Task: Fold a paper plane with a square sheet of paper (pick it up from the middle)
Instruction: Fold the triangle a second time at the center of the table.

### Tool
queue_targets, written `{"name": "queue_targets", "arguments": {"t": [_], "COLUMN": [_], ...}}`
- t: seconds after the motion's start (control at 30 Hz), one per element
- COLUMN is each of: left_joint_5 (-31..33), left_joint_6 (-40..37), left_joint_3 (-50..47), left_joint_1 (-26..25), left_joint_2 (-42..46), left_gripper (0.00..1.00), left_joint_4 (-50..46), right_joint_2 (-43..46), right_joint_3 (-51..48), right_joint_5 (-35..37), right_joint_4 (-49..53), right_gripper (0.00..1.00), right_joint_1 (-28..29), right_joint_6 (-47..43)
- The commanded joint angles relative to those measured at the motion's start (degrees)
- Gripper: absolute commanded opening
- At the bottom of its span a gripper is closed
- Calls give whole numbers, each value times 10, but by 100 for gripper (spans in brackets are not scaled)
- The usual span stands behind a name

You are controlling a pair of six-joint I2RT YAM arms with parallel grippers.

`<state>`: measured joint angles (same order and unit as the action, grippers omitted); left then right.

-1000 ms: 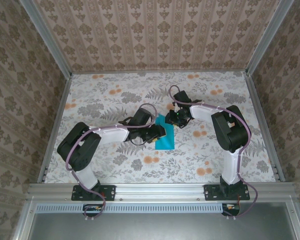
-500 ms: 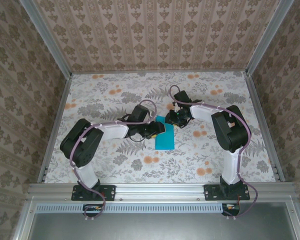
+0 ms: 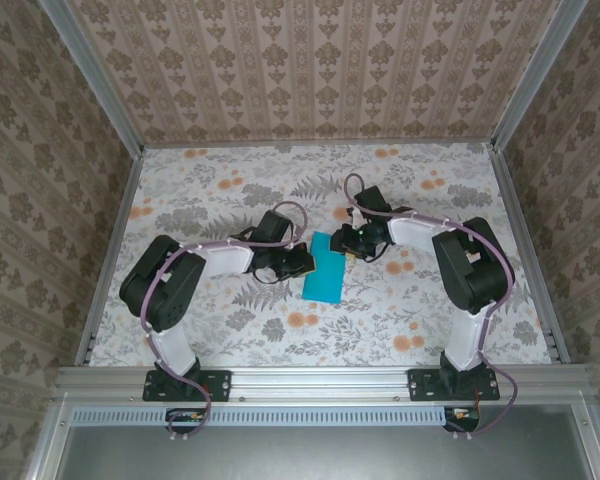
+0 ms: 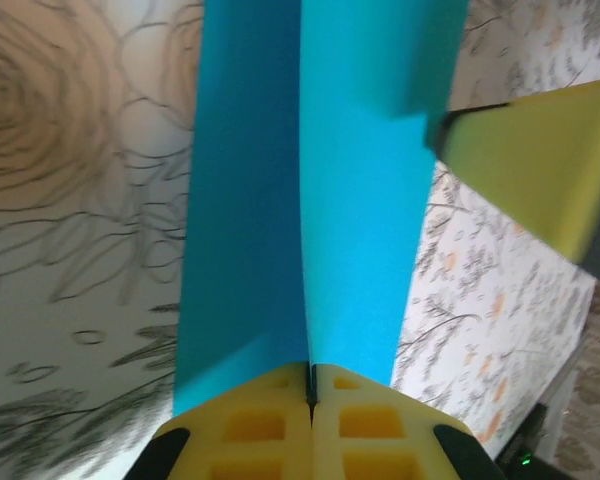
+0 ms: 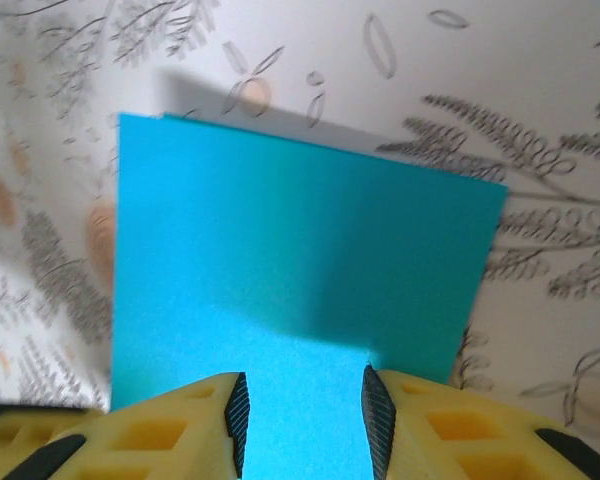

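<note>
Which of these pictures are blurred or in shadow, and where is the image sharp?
Top external: evenly lit and sharp, the teal sheet of paper clear. Left wrist: the tablecloth is out of focus; the left gripper on the paper's fold is sharper. Right wrist: a soft shadow darkens the paper above the right gripper; a darker one lies on the cloth beyond it.

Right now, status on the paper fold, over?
Left gripper shut on the square sheet of paper, pinching a centre ridge. Right gripper open, fingers straddling its edge. Nothing seen in the way.
</note>
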<state>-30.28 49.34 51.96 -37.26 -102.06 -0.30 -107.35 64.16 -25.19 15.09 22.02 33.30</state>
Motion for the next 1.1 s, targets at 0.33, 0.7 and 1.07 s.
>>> {"name": "queue_targets", "arguments": {"t": [0.33,0.7,1.07], "left_joint_5": [-38,-47,-116], "left_joint_6": [-98,-52,-9], "left_joint_3": [13,-32,-95], "left_joint_1": [47,47,28], "left_joint_2": [19,42,79], "left_gripper": [3,26,38], "left_joint_4": [-77,-22,55], "right_joint_2": [3,-53,-60], "right_joint_3": [-21,-4,7], "right_joint_5": [-63,-41,8], "right_joint_4": [-36,-14,30], "right_gripper": [25,21,21], "right_joint_1": [45,54,54], "right_joint_6": [4,13,9]}}
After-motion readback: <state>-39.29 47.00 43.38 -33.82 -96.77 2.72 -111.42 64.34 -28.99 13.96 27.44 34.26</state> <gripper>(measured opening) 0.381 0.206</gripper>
